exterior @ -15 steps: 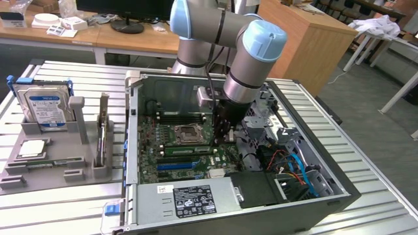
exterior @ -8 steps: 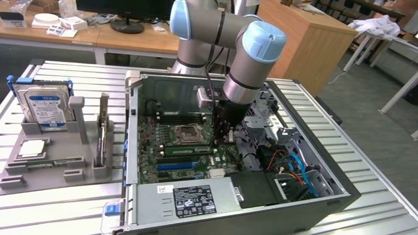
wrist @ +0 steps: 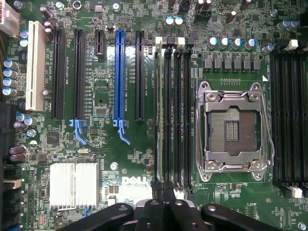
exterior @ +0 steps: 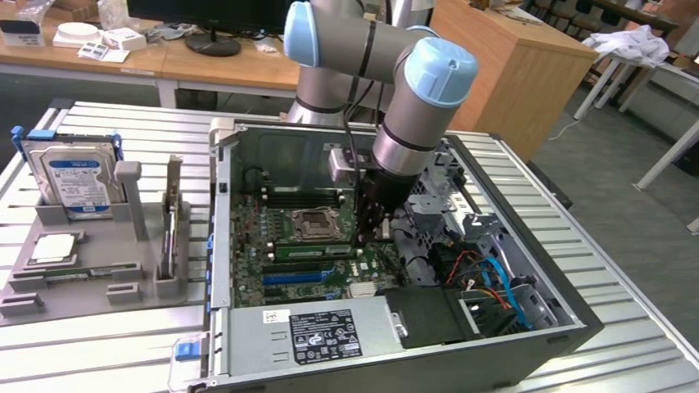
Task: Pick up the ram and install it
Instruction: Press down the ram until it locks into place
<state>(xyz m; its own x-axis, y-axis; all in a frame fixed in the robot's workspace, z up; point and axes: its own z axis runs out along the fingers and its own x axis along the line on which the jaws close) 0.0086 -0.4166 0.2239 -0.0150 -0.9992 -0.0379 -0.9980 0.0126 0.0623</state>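
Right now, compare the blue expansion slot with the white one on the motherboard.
The blue expansion slot is narrow; the white expansion slot is broader. The blue one ends in a blue latch; the white one shows no latch. Both are empty and lie parallel on the motherboard.

We saw the exterior view look down at a slant from above and off to one side, taking in the whole open grey computer case [exterior: 372,336], with the arm near twelve o'clock. The wrist view faced straight down, close over the green motherboard [wrist: 130,163] [exterior: 286,270], which both views shared.
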